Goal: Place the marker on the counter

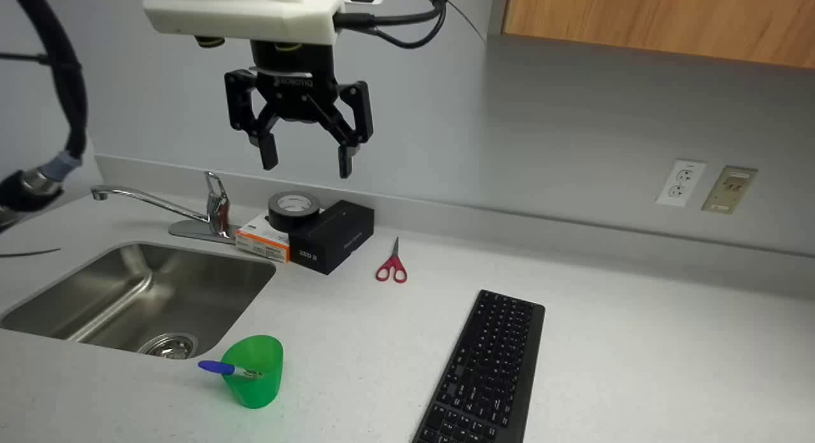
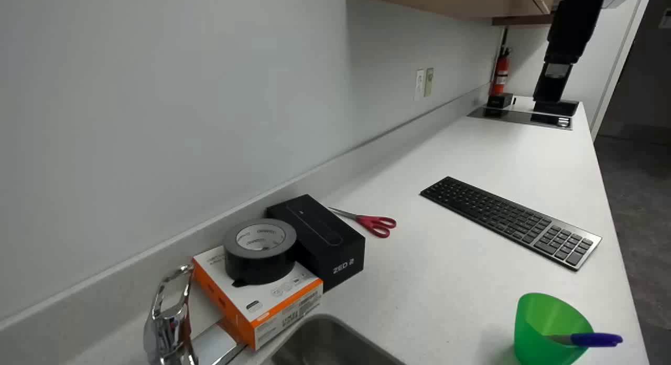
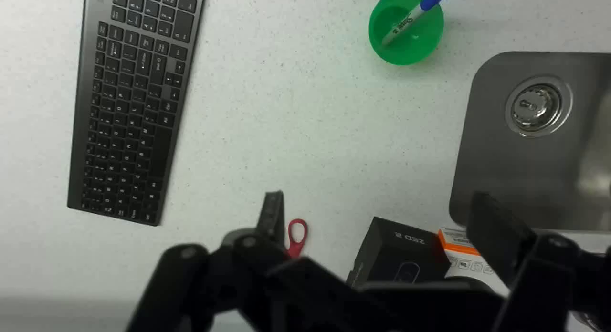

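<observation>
The marker (image 1: 219,368), with a blue cap and a pale body, leans inside the green cup (image 1: 266,379), its blue end sticking out over the rim. It shows so in an exterior view (image 2: 595,340) and in the wrist view (image 3: 421,10) too. The cup stands on the pale grey-white counter (image 1: 356,341), near the sink. My gripper (image 1: 307,168) is open and empty, high above the counter towards the back wall. In the wrist view its spread fingers (image 3: 378,196) have nothing between them, and the cup lies well ahead of them.
The steel sink (image 1: 153,296) and faucet (image 1: 218,207) are beside the cup. A black box (image 1: 331,236), a white-orange box (image 1: 261,239) and a tape roll (image 1: 293,211) stand by the wall. Red scissors (image 1: 393,265) and a black keyboard (image 1: 487,366) lie on the counter.
</observation>
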Tool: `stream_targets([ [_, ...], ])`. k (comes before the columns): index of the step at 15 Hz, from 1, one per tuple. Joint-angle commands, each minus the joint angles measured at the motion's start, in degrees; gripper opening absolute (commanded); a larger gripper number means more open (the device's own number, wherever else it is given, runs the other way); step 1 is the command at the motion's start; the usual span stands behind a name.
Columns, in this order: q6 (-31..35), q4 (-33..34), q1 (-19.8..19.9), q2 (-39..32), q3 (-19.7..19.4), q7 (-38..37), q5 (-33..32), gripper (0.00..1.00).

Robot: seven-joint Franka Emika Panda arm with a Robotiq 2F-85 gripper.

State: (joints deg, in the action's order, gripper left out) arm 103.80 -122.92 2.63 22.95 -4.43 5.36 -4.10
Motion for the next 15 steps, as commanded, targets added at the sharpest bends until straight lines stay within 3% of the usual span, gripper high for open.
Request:
stream_targets([
  [1,-0.12,0.11,0.1,-0.07,0.1,0.03,0.05,1.0],
  [6,-1.83,-0.71,-0.47,-0.28,0.16,1.43,0.51,1.0],
  [11,-1.76,-9.03,-2.92,0.18,2.44,5.11,0.19,1.0],
  [15,2.99,-17.09,-5.04,0.22,6.11,4.17,-2.43,1.0],
])
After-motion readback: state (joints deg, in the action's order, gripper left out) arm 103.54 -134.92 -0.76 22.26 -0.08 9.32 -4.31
